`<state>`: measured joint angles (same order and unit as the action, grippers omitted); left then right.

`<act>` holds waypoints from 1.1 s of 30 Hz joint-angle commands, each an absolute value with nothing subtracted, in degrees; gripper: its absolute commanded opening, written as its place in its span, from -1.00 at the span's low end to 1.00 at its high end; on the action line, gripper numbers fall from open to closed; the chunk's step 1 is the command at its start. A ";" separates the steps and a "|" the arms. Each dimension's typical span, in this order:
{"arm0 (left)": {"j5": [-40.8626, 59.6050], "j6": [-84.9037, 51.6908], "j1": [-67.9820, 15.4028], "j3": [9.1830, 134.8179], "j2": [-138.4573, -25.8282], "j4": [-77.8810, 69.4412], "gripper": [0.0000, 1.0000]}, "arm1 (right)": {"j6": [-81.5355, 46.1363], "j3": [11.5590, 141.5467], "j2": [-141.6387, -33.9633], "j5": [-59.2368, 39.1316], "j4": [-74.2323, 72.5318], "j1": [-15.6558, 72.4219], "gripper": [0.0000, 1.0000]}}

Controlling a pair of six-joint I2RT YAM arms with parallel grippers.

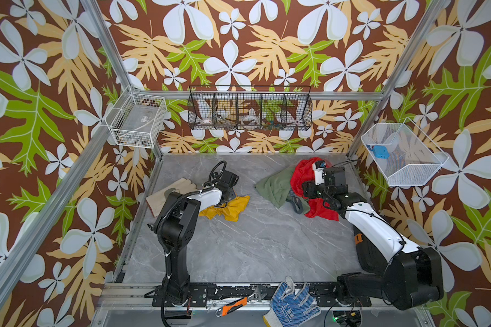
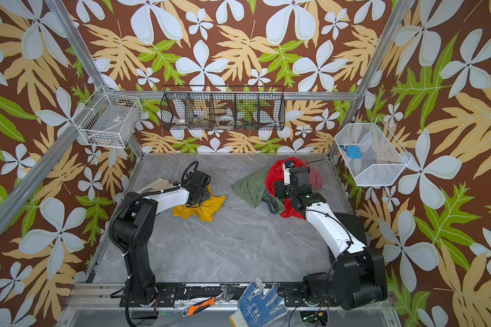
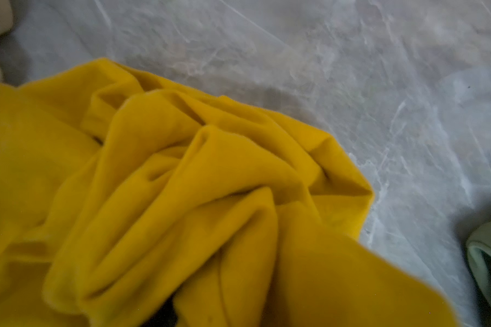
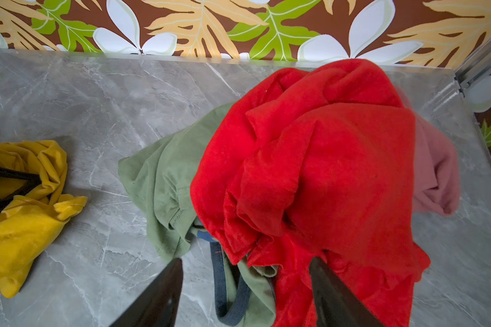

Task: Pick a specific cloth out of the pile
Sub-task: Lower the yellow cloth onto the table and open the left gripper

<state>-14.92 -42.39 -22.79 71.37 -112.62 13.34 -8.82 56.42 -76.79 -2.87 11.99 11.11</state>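
Observation:
The mustard-yellow cloth [image 1: 233, 209] [image 2: 207, 208] lies crumpled on the grey table, left of the middle. It fills most of the left wrist view [image 3: 182, 198] and hides the jaws there. My left gripper [image 1: 228, 198] [image 4: 0, 186] is down on the cloth's far edge, but its jaws do not show. The pile [image 1: 302, 172] at the back right holds a red cloth [image 4: 323, 170], an olive-green cloth [image 4: 165, 181], a pink one [image 4: 434, 170] and a navy blue strap [image 4: 220, 283]. My right gripper [image 4: 245, 283] hangs open over the pile's near edge, holding nothing.
A beige work glove [image 1: 170, 189] lies just left of the yellow cloth. A blue-dotted glove [image 1: 292, 303] and an orange-handled wrench [image 1: 238, 304] rest on the front rail. Wire baskets hang on the back wall [image 1: 250, 110], the left post [image 1: 138, 119] and the right wall [image 1: 403, 155].

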 commanded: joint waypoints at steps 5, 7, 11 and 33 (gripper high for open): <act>-7.96 -41.02 -18.15 78.57 -118.86 14.50 -0.04 | -10.41 57.98 -77.67 -0.61 12.92 11.12 0.41; -6.68 -40.89 -16.74 81.08 -120.70 14.42 -0.04 | -11.01 58.27 -77.95 -0.36 13.10 11.07 0.41; -4.88 -40.02 -14.69 87.38 -124.28 14.47 -0.04 | -12.10 58.95 -78.44 0.12 13.37 11.05 0.41; -3.94 -39.24 -9.30 106.10 -133.74 18.33 0.20 | -12.59 61.96 -80.67 1.96 15.04 11.12 0.41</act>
